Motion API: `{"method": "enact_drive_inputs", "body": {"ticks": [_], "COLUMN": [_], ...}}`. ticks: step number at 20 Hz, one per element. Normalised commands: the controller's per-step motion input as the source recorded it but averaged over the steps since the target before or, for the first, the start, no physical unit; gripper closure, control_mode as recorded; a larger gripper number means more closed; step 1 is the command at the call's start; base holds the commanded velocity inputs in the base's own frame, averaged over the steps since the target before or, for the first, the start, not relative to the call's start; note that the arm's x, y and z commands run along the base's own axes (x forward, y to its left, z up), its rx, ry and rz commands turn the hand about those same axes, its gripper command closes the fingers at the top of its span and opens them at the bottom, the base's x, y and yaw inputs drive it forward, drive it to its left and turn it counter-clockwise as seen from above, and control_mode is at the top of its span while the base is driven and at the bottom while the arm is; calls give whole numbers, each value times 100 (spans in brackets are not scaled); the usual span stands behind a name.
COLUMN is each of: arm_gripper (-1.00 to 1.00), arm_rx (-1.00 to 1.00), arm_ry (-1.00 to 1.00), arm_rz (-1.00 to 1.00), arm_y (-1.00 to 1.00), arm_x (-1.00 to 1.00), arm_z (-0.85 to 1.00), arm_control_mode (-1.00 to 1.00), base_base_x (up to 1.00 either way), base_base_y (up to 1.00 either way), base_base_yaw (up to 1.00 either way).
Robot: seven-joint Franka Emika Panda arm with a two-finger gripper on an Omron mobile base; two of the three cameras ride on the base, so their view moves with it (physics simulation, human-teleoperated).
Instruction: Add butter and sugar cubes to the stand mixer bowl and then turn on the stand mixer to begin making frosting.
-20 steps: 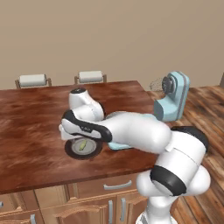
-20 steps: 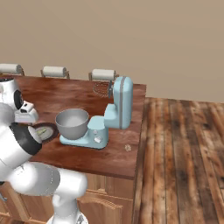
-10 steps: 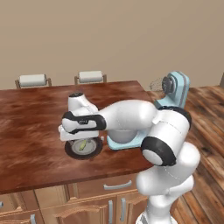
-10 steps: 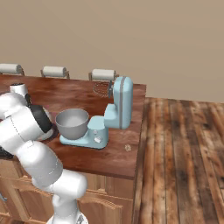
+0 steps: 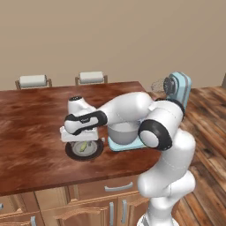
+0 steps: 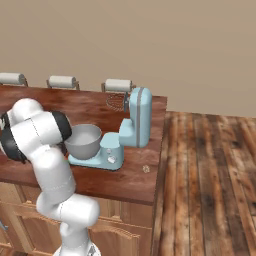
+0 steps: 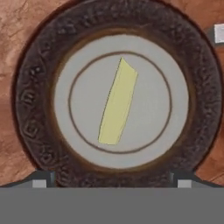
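The gripper (image 5: 82, 142) hangs right over the plate (image 5: 70, 151), pointing straight down, its fingers (image 7: 40, 180) spread wide to either side of the rim with nothing between them. Below it the butter (image 7: 117, 103) lies at a slant on the plate's grey centre (image 7: 83, 70), untouched. Just beside the plate, to the right, the bowl (image 5: 122, 132) sits on the mixer (image 5: 178, 88) base, the whisk (image 6: 116, 101) raised above it. Everything stands on the brown wooden counter (image 5: 31, 114).
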Motion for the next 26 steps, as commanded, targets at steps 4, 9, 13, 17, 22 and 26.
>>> {"method": "enact_drive_inputs", "body": {"ticks": [4, 9, 13, 17, 22, 26], "arm_gripper": [-100, -100, -100, -100, 100, 100], "arm_rx": [-4, -5, -6, -7, -6, -2], "arm_ry": [3, 2, 0, 0, 4, 3], "arm_rz": [-14, -11, -8, -7, -6, -7], "arm_y": [0, 0, 0, 3, 0, 0], "arm_x": [20, 21, 28, 29, 6, 0], "arm_z": [-28, -26, -21, -19, -33, -29], "arm_control_mode": [-100, -100, -100, -100, -100, -100], "base_base_x": [0, 0, 0, 0, 0, 0], "base_base_y": [0, 0, 0, 0, 0, 0], "base_base_yaw": [0, 0, 0, 0, 0, 0]}}
